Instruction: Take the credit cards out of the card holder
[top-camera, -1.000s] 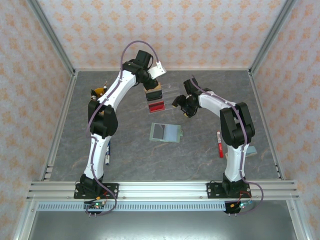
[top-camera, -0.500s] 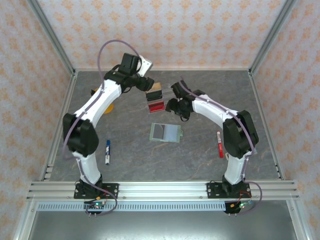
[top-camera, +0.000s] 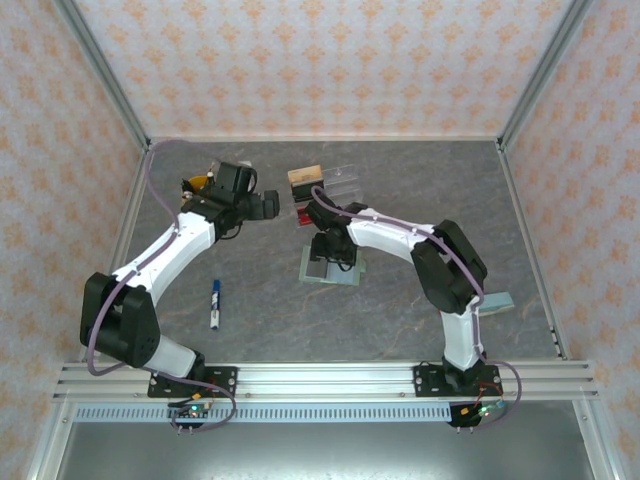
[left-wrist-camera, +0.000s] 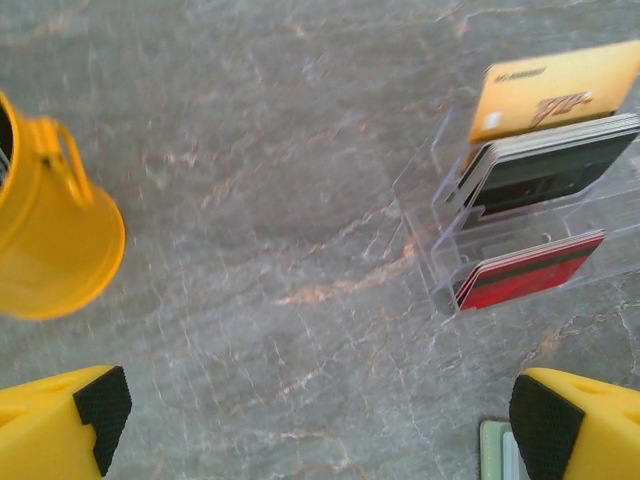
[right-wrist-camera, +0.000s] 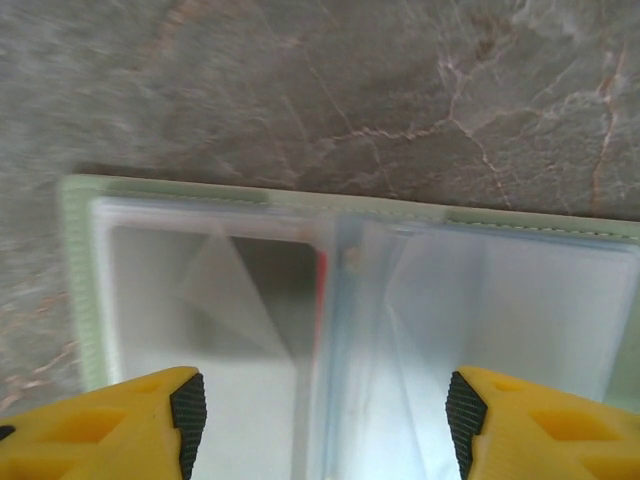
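The left gripper (left-wrist-camera: 320, 415) hangs wide open and empty above bare table (left-wrist-camera: 250, 150). Ahead and to its right, a tan-orange card (left-wrist-camera: 555, 90), a black card (left-wrist-camera: 550, 170) and a red card (left-wrist-camera: 530, 275) stand in a clear acrylic tray (left-wrist-camera: 440, 200), so most of the emptying looks done.

The right gripper (right-wrist-camera: 325, 410) hovers directly over the card holder (right-wrist-camera: 480, 300), which lies opened flat beneath it. Its fingers stand apart on either side of the fold and pinch nothing. A thin red sliver (right-wrist-camera: 320, 280) shows by the fold, just ahead of the fingers. It may be one more card, though the blur leaves that unsure.

If so, the next move calls for lowering onto that edge and sliding it out of the sleeve, probably with the left gripper pinning the holder.

A yellow cup (left-wrist-camera: 50, 240) sits ahead and to the left of the left gripper, and a blue marker (top-camera: 214, 303) lies behind it. Neither blocks the way.
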